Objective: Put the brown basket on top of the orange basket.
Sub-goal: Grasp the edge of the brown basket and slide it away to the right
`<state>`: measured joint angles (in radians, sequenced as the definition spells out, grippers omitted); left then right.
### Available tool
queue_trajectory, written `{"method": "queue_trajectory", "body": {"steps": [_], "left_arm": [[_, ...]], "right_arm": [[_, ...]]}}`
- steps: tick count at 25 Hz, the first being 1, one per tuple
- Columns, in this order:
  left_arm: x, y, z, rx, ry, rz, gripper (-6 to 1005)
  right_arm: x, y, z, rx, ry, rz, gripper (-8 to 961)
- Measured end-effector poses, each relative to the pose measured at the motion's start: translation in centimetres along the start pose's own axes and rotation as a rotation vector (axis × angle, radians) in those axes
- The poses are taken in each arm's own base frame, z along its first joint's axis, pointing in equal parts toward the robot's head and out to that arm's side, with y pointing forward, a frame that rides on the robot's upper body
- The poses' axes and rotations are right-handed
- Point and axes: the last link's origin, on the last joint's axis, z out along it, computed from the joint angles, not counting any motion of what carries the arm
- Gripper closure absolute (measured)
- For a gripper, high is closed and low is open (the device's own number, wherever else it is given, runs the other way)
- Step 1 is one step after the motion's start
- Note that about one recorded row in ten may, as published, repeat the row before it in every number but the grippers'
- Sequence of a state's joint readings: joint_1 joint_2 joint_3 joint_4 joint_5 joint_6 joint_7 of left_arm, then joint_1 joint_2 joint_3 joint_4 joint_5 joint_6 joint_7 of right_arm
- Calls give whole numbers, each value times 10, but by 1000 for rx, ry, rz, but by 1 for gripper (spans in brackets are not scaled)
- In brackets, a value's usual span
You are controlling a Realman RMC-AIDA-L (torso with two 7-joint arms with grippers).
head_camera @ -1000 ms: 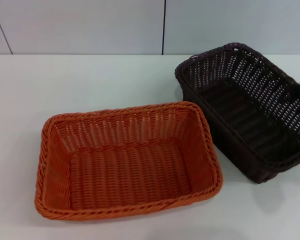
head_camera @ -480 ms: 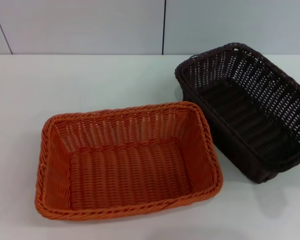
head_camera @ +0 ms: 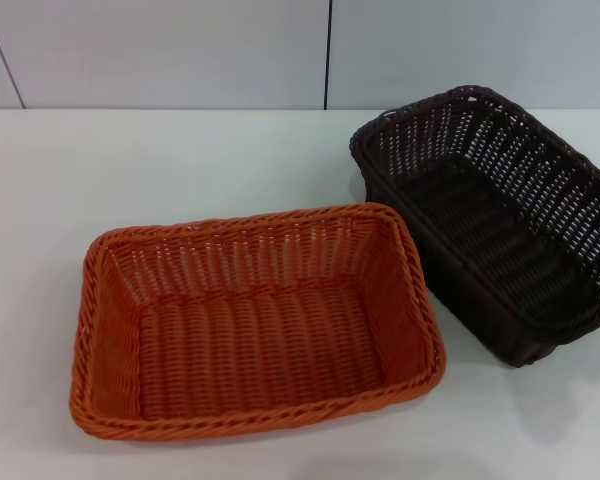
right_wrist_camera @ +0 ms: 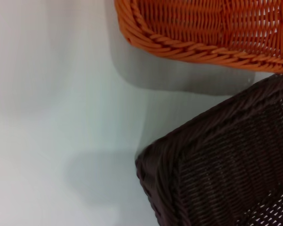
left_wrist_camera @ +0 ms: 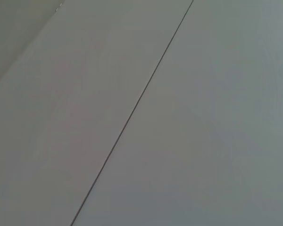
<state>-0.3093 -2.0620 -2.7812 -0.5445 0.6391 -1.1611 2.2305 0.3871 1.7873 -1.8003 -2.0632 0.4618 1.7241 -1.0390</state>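
White desk [head_camera: 180, 160] with the orange basket [head_camera: 255, 320] beside the brown basket [head_camera: 490, 215]; grab brown's near rim squarely; the left end effector is open, the right one partly open.

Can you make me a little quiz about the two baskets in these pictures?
1. True or false: the brown basket already sits on top of the orange basket.
2. In the head view, which basket is nearer the camera? A) orange B) brown
3. Fill in: both baskets have nothing inside; they are ____.

Key
1. False. They stand side by side on the white table, the brown one on the robot's right.
2. A.
3. Empty.

Neither gripper shows in any view; the right wrist camera looks down at a corner of the brown basket.
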Motion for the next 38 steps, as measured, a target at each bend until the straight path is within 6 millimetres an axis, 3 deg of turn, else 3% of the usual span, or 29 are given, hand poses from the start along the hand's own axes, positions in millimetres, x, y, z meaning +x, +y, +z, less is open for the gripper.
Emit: {"method": "queue_trajectory", "body": {"steps": [15, 38], "left_arm": [[-2, -4, -7, 15, -10, -3, 202], [-1, -9, -17, 20, -15, 2, 202]], "right_arm": [[2, 9, 9, -39, -8, -1, 466], [-2, 1, 50, -92, -46, -53, 477]]}}
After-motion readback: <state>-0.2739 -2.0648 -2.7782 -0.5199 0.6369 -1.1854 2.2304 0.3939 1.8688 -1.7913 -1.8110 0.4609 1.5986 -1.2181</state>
